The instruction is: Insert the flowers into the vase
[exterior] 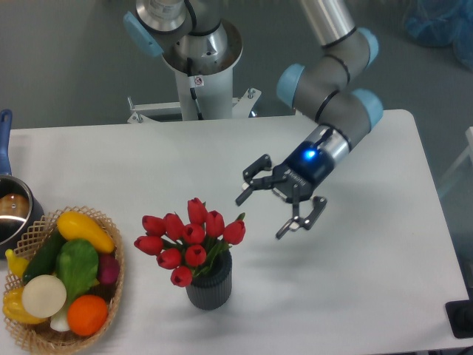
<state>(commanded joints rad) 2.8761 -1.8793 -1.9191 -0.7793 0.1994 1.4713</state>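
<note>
- Writing: none legible. A small label w/ a red mark sits on the arm's base column (196, 81), too small to read; the gripper body carries faint light lettering, also unreadable.
- Gripper (270, 209): jaws spread wide, nothing between them, touching nothing. It hangs over bare table (355, 281) to the right of the flowers, tilted down-left, w/ a blue light glowing on the wrist (309, 155).
- Flowers (191, 238): red tulip bunch standing in the vase (209, 285), stems down inside the mouth, buds fanning out wider than the rim, mostly to the left. Green leaves show among the buds.
- Vase: dark grey, ribbed, upright on the table near the front edge, centre-left of frame, apart from the gripper.
- Basket (37, 339): wicker, at the front-left corner, holding veg incl. a yellow squash, green pepper, cucumber, an orange item and a white round one. Well apart from the vase.
- Pot (10, 211): steel, blue handle, at the left edge just behind the basket, partly cut off by the frame.
</note>
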